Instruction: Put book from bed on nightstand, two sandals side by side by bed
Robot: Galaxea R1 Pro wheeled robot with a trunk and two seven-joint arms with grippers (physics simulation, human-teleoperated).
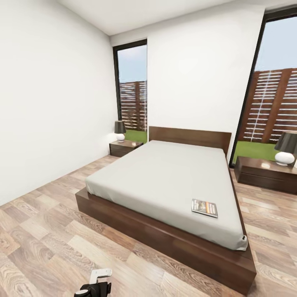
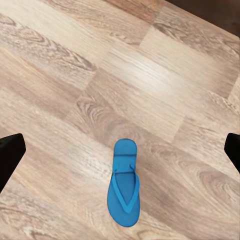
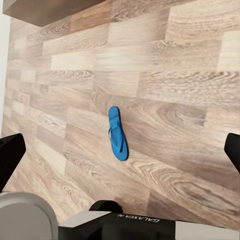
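Book [image 1: 204, 208] first: it lies flat on the pale grey mattress of the bed [image 1: 165, 177], down at the foot end near the corner at about four o'clock in the head view, orange band showing, nobody touching it. So that half of the job is not yet done. Two nightstands wait at the head end, one nightstand [image 1: 125, 147] at ten o'clock from the mattress with a small dark-shaded lamp [image 1: 120, 130] on it, the other nightstand [image 1: 267, 173] at two o'clock carrying a white-based lamp [image 1: 285, 150]. The right one looks the nearer to the book, I'd judge.

Now the sandals. A blue sandal [image 2: 124, 184] lies sole-down on the wood-plank floor [image 2: 150, 75] in the left wrist view, straps up, well below the left gripper [image 2: 120, 152]. That gripper's dark fingertips sit at the frame's two edges, spread wide, nothing between them. The right wrist view has a blue sandal [image 3: 117, 133] too, alone on the planks, and the right gripper [image 3: 120, 152] is likewise wide apart and empty. Whether those are one sandal or both, I cannot tell; no pair appears side by side.

By my reading, nothing is finished: book to shift, sandals to gather beside the bed. A bit of the robot's arm [image 1: 97, 284] peeks in at six o'clock.
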